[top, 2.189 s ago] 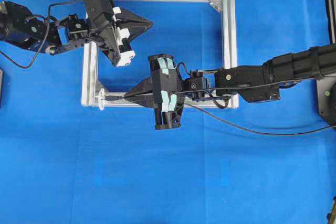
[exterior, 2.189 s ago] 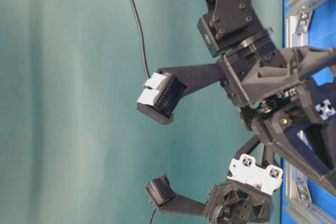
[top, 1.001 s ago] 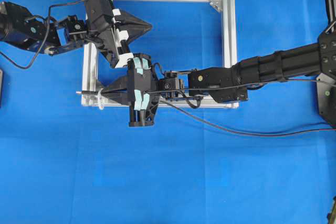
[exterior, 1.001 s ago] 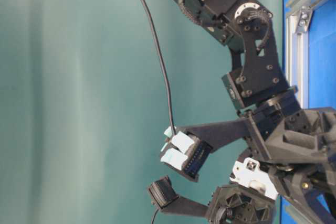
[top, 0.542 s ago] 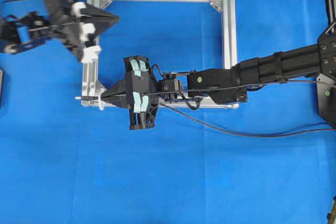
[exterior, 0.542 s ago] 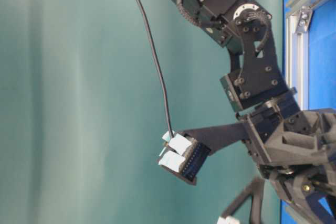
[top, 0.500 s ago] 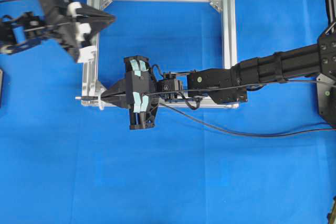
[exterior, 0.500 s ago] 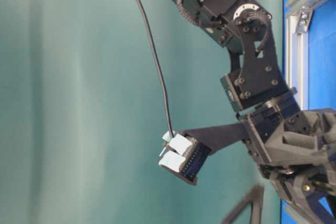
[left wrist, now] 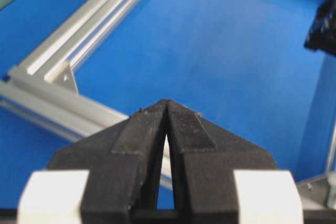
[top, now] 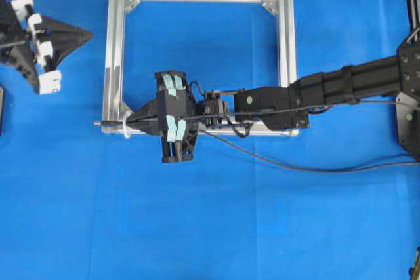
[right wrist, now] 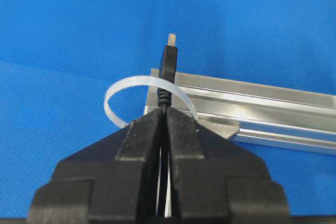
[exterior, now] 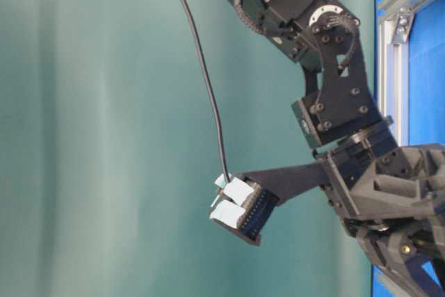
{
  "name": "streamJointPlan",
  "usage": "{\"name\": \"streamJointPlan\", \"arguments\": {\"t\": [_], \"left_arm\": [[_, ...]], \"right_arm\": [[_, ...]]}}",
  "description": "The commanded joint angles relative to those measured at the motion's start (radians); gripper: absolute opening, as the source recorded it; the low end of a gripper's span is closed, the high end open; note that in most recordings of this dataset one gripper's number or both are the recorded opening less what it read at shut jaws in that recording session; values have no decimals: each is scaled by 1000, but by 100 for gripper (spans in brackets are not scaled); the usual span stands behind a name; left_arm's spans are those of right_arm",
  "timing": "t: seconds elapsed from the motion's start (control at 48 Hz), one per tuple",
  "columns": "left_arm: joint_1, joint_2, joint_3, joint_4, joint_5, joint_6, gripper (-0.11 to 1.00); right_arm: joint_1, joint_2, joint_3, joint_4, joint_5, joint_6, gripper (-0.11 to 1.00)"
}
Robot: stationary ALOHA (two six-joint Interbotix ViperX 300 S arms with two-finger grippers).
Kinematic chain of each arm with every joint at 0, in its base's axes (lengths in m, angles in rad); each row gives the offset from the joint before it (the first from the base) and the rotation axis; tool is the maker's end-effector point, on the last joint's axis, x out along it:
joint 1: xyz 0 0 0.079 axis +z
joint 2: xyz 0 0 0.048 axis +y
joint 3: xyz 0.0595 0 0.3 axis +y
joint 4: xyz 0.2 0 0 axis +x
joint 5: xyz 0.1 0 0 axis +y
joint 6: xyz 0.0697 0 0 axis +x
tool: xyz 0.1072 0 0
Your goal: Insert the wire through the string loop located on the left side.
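Cylindrical wire (right wrist: 168, 62) plug through translucent string loop (right wrist: 126, 86)

Seen from overhead, the right arm reaches in from the right edge, stretched level and nearly straight across the middle. Its pincer (top: 131, 120) points left, with both jaws pressed together to a narrow tip that grips the wire (right wrist: 168, 64). The left arm sits drawn in at the far left edge, well apart from the right pincer. The left pincer (top: 86, 32) points right, jaws closed and holding nothing.
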State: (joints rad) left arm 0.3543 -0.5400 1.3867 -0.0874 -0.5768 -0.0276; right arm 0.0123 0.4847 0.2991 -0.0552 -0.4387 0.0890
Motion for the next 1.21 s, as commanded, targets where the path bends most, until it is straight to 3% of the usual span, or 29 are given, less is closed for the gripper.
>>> {"name": "streamJointPlan", "arguments": {"t": [0.0, 0.125, 0.25, 0.563, 0.73, 1.188], "left_arm": [[3, -60, 8, 2, 40, -2, 0], [0, -133, 26, 2, 77, -9, 0], [-51, -184, 32, 3, 117, -26, 0], [-373, -258, 37, 15, 146, -26, 0], [-489, -259, 37, 15, 146, -26, 0], [-489, -242, 37, 17, 132, -8, 0]], "right_arm": [[2, -21, -20, 0, -5, 2, 0], [0, -21, -21, 0, -5, 2, 0], [0, -21, -20, 0, -5, 2, 0], [2, -21, -20, 0, -5, 3, 0], [0, -21, -18, 0, -3, 5, 0], [2, -21, -18, 2, -3, 5, 0]]}}
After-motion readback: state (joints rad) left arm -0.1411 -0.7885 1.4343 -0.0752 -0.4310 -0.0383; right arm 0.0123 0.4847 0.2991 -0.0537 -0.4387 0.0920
